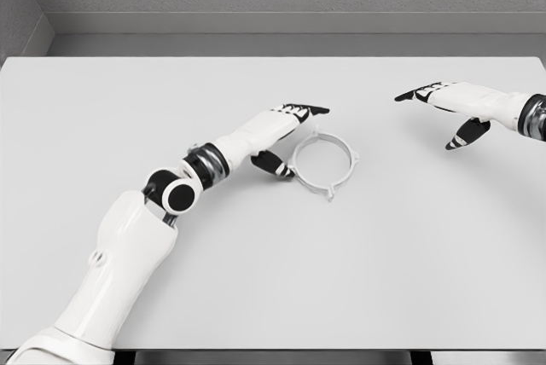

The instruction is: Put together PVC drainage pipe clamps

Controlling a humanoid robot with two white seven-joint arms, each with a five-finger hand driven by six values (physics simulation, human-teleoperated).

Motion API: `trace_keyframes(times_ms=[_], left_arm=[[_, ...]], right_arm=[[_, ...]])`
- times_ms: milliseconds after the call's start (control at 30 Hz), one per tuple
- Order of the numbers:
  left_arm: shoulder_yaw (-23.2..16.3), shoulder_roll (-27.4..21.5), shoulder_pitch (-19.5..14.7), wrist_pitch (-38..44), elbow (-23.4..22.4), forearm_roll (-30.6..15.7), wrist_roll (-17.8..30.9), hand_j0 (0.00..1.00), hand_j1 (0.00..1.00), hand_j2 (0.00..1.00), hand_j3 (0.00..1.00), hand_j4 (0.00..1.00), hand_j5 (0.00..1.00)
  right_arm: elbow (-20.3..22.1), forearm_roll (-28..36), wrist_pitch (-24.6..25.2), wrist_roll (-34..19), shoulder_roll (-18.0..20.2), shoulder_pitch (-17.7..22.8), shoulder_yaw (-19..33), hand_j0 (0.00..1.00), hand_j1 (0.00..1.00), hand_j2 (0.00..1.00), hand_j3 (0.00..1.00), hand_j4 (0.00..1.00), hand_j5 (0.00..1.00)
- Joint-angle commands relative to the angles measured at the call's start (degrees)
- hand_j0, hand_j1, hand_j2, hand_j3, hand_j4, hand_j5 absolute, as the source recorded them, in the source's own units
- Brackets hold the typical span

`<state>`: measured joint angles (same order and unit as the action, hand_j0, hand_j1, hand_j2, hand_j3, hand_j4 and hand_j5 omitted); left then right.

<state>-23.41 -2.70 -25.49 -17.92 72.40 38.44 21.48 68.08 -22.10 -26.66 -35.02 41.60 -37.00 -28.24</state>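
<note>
The white ring-shaped pipe clamp (322, 161) lies flat on the counter (256, 297), just right of centre, with small tabs projecting from its rim. The left hand (286, 135) lies directly at the ring's left edge, fingers extended over its upper-left rim and thumb lowered beside it, apparently holding nothing; whether they touch the ring cannot be told. The right hand (444, 109), fingers spread and empty, hovers well apart to the ring's right, so the left hand is judged far better placed to grasp.

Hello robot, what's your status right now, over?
Left hand open beside white clamp ring. Right hand open, well clear. Nothing in the way.
</note>
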Motion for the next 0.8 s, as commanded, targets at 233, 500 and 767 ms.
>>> trace_keyframes(times_ms=[233, 500, 767], left_arm=[[0.21, 0.16, 0.18, 0.07, 0.29, -0.65, -0.03, 1.0, 1.0, 1.0, 1.0, 1.0, 1.0], [2.67, -6.61, 5.89, 0.16, 12.77, -5.83, -0.03, 1.0, 1.0, 1.0, 1.0, 1.0, 1.0], [18.75, -34.29, 13.45, -17.08, 17.61, -21.48, -0.03, 1.0, 1.0, 1.0, 1.0, 1.0, 1.0]], right_arm=[[0.3, 0.39, 0.12, 0.02, 0.06, 0.09, 0.03, 1.0, 1.0, 1.0, 1.0, 1.0, 1.0], [-0.05, 0.39, 0.12, 0.02, 0.06, 0.09, 0.03, 1.0, 1.0, 1.0, 1.0, 1.0, 1.0], [4.87, 0.83, -0.14, 0.02, 5.59, -0.26, 0.03, 1.0, 1.0, 1.0, 1.0, 1.0, 1.0]])
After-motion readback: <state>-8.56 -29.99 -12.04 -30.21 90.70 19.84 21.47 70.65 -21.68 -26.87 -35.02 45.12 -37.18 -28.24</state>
